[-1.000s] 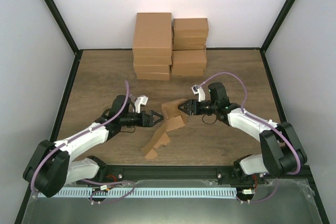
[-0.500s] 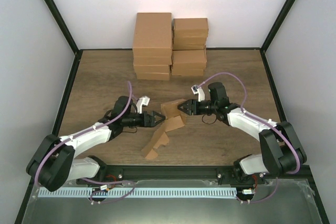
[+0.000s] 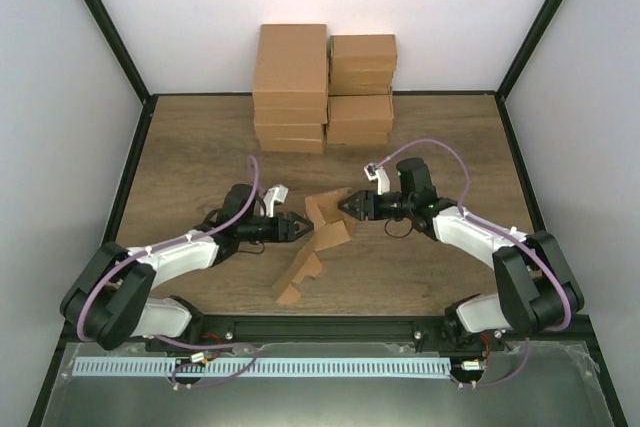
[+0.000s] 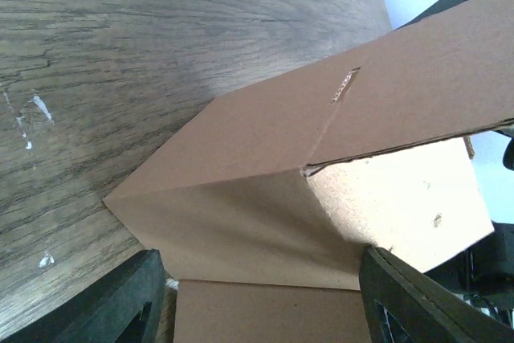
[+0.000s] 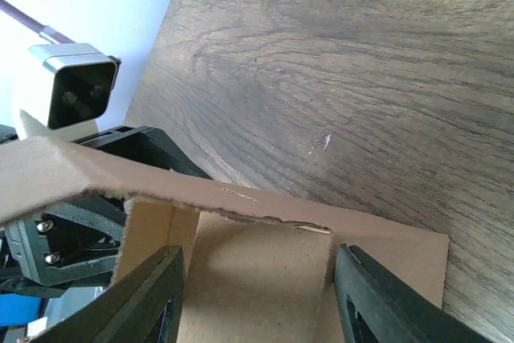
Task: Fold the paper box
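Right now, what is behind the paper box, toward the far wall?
Wooden table, then two stacks of brown cartons side by side at the table's far edge, apart from the paper box. Whatever stands behind the stacks is covered.

Paper box (image 3: 326, 234): thin tan-brown cardboard, plain. Still half-made, not closed. Far part lifted and tilted, sides bent up along folds, small slot cut in one side. Near flaps reach down toward front. Middle of wood table (image 3: 200, 147).
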Controlling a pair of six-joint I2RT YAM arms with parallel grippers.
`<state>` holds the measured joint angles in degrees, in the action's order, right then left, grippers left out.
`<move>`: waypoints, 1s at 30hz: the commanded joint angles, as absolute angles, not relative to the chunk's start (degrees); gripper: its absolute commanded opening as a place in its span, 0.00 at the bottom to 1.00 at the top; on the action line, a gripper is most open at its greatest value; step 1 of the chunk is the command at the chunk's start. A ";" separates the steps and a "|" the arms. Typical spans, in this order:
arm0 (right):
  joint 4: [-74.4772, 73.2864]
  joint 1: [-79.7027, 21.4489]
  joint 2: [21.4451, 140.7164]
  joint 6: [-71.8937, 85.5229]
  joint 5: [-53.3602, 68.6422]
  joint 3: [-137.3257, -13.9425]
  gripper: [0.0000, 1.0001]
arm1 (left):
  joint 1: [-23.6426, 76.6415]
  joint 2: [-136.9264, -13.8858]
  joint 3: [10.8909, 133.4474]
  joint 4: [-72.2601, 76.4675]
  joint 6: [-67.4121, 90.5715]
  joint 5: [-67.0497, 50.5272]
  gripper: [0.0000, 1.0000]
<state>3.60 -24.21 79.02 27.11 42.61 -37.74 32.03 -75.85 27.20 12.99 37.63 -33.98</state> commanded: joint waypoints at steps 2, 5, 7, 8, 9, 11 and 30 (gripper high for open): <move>1.70 -24.97 79.81 27.01 42.20 -37.25 0.53 | 32.23 -77.97 27.13 16.19 37.75 -33.56 0.67; 1.19 -25.03 79.89 26.90 41.68 -37.52 0.56 | 32.24 -77.92 27.31 15.62 37.38 -33.12 0.65; 1.24 -24.98 79.82 26.90 41.52 -37.53 0.60 | 32.25 -77.87 27.46 15.20 37.27 -32.88 0.65; 1.22 -24.96 79.69 26.89 41.44 -37.53 0.61 | 32.26 -77.83 27.57 14.97 37.21 -32.95 0.65; 1.23 -24.96 79.57 26.90 41.34 -37.45 0.62 | 32.26 -77.63 27.72 14.68 37.18 -32.96 0.66; 1.10 -24.96 79.21 26.90 41.02 -37.44 0.63 | 32.23 -76.80 27.77 14.33 37.22 -32.96 0.70; -1.72 -22.22 75.56 26.09 41.46 -39.12 0.70 | 32.23 -71.14 28.08 12.68 37.79 -30.66 0.78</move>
